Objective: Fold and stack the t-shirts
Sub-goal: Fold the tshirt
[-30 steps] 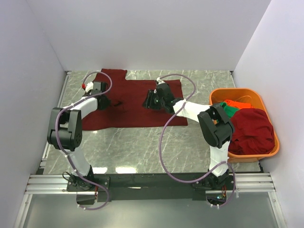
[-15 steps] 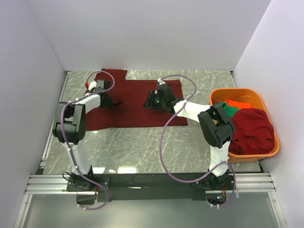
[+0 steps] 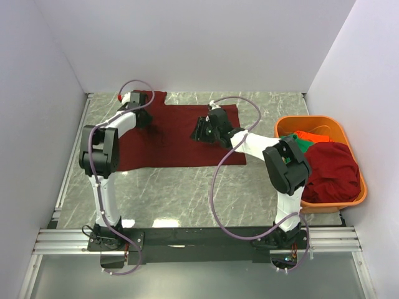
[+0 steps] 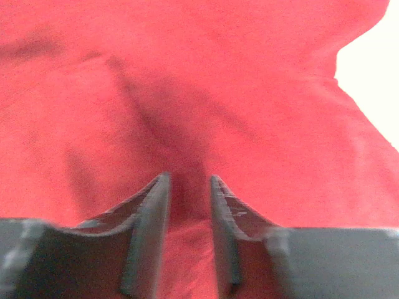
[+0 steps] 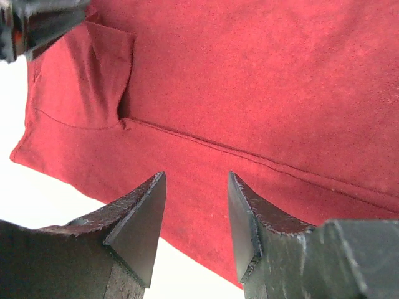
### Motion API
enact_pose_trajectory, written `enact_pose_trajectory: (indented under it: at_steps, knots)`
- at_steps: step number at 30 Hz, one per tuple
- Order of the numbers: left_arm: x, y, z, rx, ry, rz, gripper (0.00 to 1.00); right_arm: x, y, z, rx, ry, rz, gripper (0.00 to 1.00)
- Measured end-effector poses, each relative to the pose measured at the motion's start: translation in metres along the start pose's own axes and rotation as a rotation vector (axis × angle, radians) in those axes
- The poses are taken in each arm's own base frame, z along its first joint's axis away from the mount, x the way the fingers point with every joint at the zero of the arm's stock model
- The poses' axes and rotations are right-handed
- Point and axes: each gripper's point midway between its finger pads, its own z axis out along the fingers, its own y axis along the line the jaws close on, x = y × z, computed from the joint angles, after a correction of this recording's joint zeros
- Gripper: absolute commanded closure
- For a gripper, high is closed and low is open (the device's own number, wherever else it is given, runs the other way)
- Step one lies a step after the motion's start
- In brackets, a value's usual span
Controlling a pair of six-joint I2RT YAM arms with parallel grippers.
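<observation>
A dark maroon t-shirt (image 3: pixel 174 140) lies spread flat across the far middle of the table. My left gripper (image 3: pixel 143 121) is down on its far left part, near the sleeve. In the left wrist view (image 4: pixel 189 180) the jaws stand close together with nothing pinched between them. My right gripper (image 3: pixel 197 132) hovers over the shirt's middle right. In the right wrist view (image 5: pixel 196 177) it is open and empty above the cloth (image 5: pixel 249 81), near a hem edge.
An orange plastic basket (image 3: pixel 312 119) stands at the right edge. It holds a green shirt (image 3: pixel 299 144), an orange-red shirt (image 3: pixel 312 135) and a bundled maroon shirt (image 3: pixel 330 171). White walls close in the left, back and right sides.
My left gripper has moved toward the far left corner of the shirt. My right gripper has barely moved.
</observation>
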Motion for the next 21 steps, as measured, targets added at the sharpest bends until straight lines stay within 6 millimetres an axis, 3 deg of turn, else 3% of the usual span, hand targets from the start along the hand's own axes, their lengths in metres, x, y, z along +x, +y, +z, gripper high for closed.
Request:
enact_pose_trajectory:
  at_steps: [5, 9, 11, 14, 17, 19, 21]
  knots:
    - [-0.004, -0.020, 0.002, 0.079, 0.017, 0.017, 0.48, -0.004, -0.002, -0.012, 0.021, -0.011, -0.006, 0.48]
    - [-0.008, -0.022, -0.013, 0.132, 0.026, -0.011, 0.41, -0.005, -0.011, -0.030, 0.078, -0.013, 0.011, 0.47]
    - [-0.007, -0.007, -0.037, 0.121, 0.026, -0.048, 0.40, -0.002, -0.021, -0.043, 0.119, -0.011, 0.034, 0.47]
    - [-0.007, 0.026, -0.095, 0.089, 0.002, -0.127, 0.21, 0.002, -0.044, -0.069, 0.194, -0.016, 0.069, 0.46]
    - [-0.010, 0.055, -0.146, 0.074, -0.060, -0.207, 0.42, 0.012, -0.064, -0.093, 0.259, -0.007, 0.099, 0.44]
    - [-0.007, 0.075, -0.165, 0.062, -0.087, -0.249, 0.42, 0.019, -0.075, -0.102, 0.289, 0.003, 0.111, 0.44]
    - [0.002, 0.111, -0.171, 0.006, -0.092, -0.304, 0.43, 0.030, -0.084, -0.109, 0.311, 0.017, 0.122, 0.43]
